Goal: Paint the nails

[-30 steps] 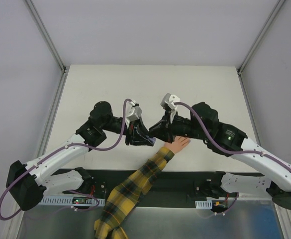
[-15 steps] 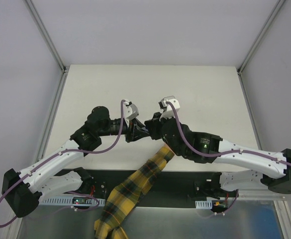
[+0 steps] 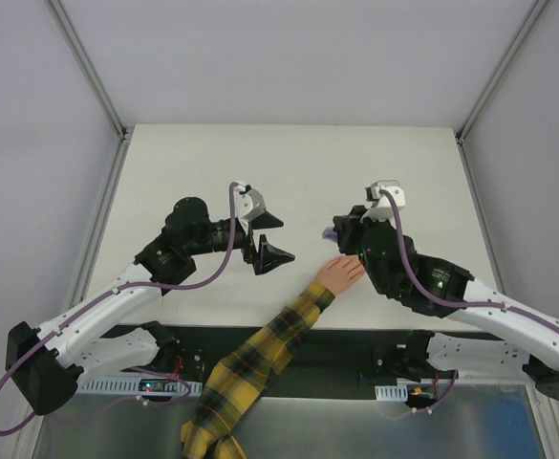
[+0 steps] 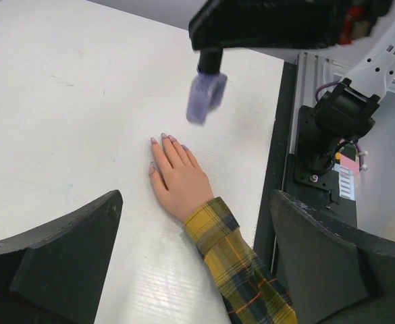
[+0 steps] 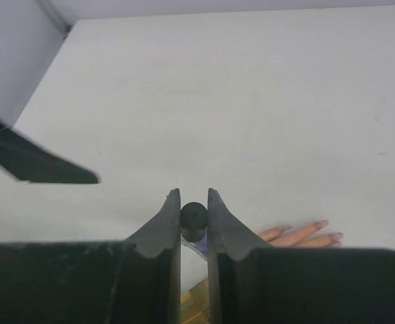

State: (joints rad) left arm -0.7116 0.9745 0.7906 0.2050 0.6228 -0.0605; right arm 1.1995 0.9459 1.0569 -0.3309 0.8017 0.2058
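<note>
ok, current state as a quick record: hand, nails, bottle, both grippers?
hand: flat on the table, palm down
nails: look faintly purple in the left wrist view
sleeve: yellow-and-black plaid, coming in from the near edge
purple bottle: hanging in the air beyond the nails, clear of the hand, blurred
right gripper: shut on the bottle's dark cap
left gripper: open, empty, to the left of the hand
</note>
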